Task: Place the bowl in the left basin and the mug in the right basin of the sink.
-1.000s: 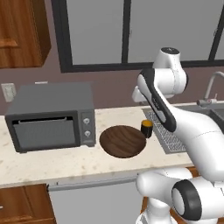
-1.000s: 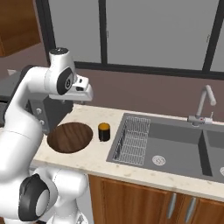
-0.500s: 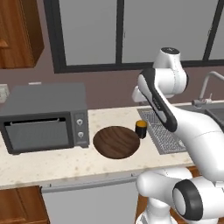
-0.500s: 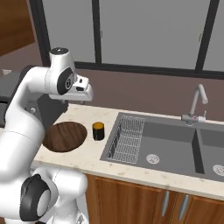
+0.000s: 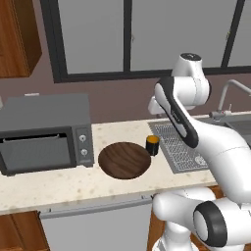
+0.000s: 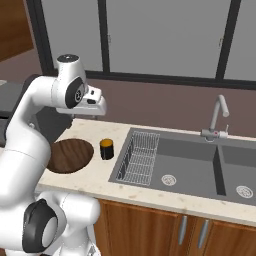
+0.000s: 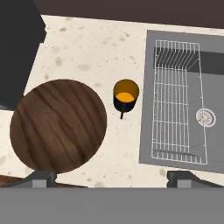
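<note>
The base has turned rightward at the speckled counter (image 7: pixel 87 48); the two-finger gripper (image 7: pixel 109 177) hangs wide open, empty, above the dark wooden bowl (image 7: pixel 58 125) and black mug (image 7: pixel 126 95).

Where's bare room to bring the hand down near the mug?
Bare counter lies behind the mug toward the wall, and in front of it along the counter edge. It is crowded at the sides: bowl on one, sink rim and wire rack on the other.

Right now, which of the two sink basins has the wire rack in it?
The left basin, the wider one nearer the mug; the wire rack fills its mug-side part.
</note>
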Controlling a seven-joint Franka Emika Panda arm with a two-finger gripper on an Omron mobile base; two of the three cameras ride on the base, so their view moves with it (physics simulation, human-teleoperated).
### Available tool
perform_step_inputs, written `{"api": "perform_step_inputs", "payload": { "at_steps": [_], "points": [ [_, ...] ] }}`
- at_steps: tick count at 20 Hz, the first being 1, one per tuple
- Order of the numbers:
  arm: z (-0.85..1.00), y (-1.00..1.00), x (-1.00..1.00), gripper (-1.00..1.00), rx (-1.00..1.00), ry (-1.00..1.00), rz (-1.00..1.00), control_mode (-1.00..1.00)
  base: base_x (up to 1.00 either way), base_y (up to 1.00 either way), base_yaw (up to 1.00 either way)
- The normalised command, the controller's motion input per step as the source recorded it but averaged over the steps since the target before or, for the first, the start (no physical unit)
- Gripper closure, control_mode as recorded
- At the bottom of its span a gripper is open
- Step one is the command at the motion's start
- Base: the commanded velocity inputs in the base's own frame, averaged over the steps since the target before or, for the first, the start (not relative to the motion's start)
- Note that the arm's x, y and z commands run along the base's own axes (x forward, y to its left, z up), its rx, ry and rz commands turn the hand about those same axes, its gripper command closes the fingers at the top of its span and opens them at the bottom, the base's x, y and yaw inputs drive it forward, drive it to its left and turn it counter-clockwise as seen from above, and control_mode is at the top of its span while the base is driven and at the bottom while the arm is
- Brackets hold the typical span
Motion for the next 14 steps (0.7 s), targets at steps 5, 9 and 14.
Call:
{"api": "perform_step_inputs", "payload": {
  "at_steps": [5, 9, 14],
  "points": [
    [-0.01, 0.00, 0.01, -1.00, 0.00, 0.00, 0.00, -1.00, -0.01, 0.00, -0.03],
    [-0.23, 0.12, -0.20, -1.00, 0.08, -0.01, -0.08, -1.00, 0.00, 0.00, 0.00],
    [-0.59, 0.28, -0.17, -1.00, 0.11, 0.01, -0.16, -1.00, 0.00, 0.00, 0.00]
  ]
}}
